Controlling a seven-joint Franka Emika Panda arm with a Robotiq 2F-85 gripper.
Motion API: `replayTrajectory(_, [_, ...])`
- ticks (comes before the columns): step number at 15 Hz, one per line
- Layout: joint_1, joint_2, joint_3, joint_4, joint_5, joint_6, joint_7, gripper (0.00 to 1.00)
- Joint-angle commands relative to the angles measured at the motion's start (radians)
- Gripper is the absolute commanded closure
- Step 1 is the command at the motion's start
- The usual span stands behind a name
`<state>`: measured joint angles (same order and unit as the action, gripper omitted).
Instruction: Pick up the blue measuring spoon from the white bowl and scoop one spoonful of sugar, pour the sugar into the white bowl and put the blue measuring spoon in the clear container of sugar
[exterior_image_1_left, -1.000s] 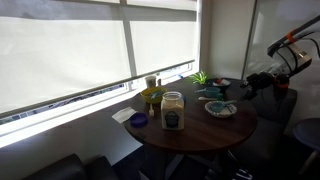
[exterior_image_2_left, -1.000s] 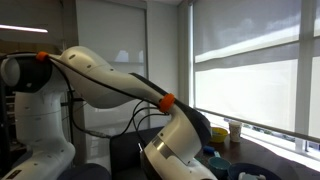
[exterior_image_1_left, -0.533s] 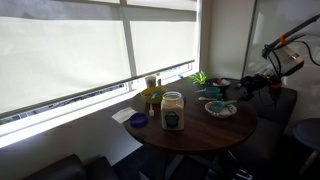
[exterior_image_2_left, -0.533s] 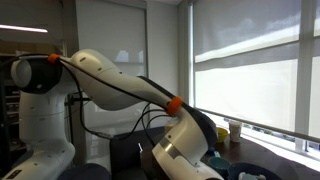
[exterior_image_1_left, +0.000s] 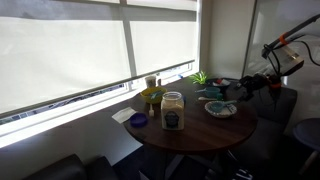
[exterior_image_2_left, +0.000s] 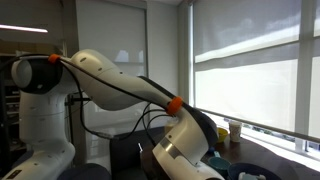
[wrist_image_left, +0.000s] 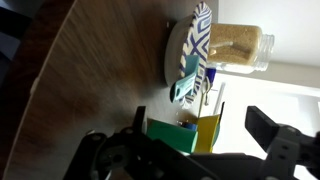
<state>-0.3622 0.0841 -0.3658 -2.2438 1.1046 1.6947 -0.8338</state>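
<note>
The white bowl (exterior_image_1_left: 221, 108) stands on the round dark table, at the side nearest the arm. The wrist view shows the bowl (wrist_image_left: 196, 40) edge-on with a striped inside. The blue measuring spoon (wrist_image_left: 186, 86) pokes out over its rim. The clear container of sugar (exterior_image_1_left: 172, 111) stands upright mid-table with a dark label. In the wrist view the container (wrist_image_left: 240, 48) lies just beyond the bowl, pale sugar (wrist_image_left: 236, 40) showing through its wall. My gripper (exterior_image_1_left: 245, 88) hovers beside the table edge, short of the bowl. In the wrist view the gripper (wrist_image_left: 200, 122) is open and holds nothing.
A small green object sits between my gripper and the bowl. A small dark-blue dish (exterior_image_1_left: 138, 120), a yellow bowl (exterior_image_1_left: 152, 98) and a plant (exterior_image_1_left: 200, 77) share the table (exterior_image_1_left: 200, 135). Windows with blinds run behind. The arm's bulk (exterior_image_2_left: 130, 95) fills an exterior view.
Over the last second the arm shifted slightly toward the table; in the last half second nothing visibly moved. The jaws stayed open.
</note>
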Motion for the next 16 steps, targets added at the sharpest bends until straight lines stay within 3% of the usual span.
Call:
replayTrajectory(1, [-0.004,0.002,0.003,0.003,-0.001,-0.002,0.001,0.00])
replayTrajectory(16, [0.004,0.055,0.035,0.020,0.030,-0.089,-0.020,0.00])
